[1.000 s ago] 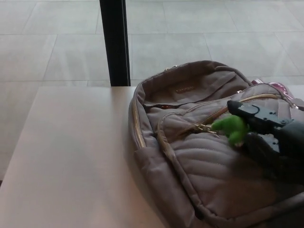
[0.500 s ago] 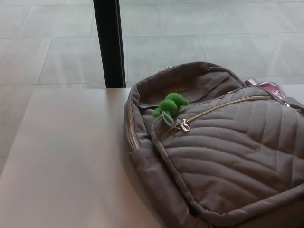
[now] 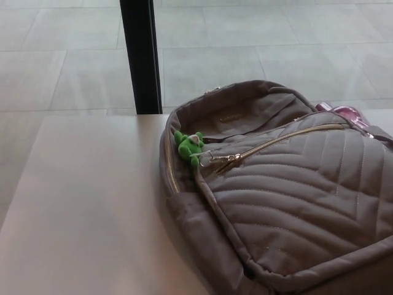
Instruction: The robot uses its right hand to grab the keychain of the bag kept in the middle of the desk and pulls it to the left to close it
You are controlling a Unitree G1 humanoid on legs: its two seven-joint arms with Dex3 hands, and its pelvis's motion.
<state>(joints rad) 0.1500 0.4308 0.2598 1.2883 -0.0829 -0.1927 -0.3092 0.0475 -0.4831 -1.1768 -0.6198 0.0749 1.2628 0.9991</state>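
Note:
A grey-brown quilted backpack [image 3: 288, 196] lies flat on the right half of the pale desk [image 3: 86, 209]. Its gold zipper [image 3: 276, 140] runs shut across the front pocket up to the slider [image 3: 226, 160] at the left end. A small green plush keychain [image 3: 188, 146] hangs from that slider and rests on the bag's left edge. Neither of my hands shows in the head view.
A black post [image 3: 141, 55] stands behind the desk's far edge, with tiled floor beyond. Something pink [image 3: 347, 112] peeks out behind the bag at the far right. The desk's left half is bare surface.
My right hand let go of the green keychain and left the view. The slider has moved left along the zipper, and the keychain has dropped down over the bag's left edge.

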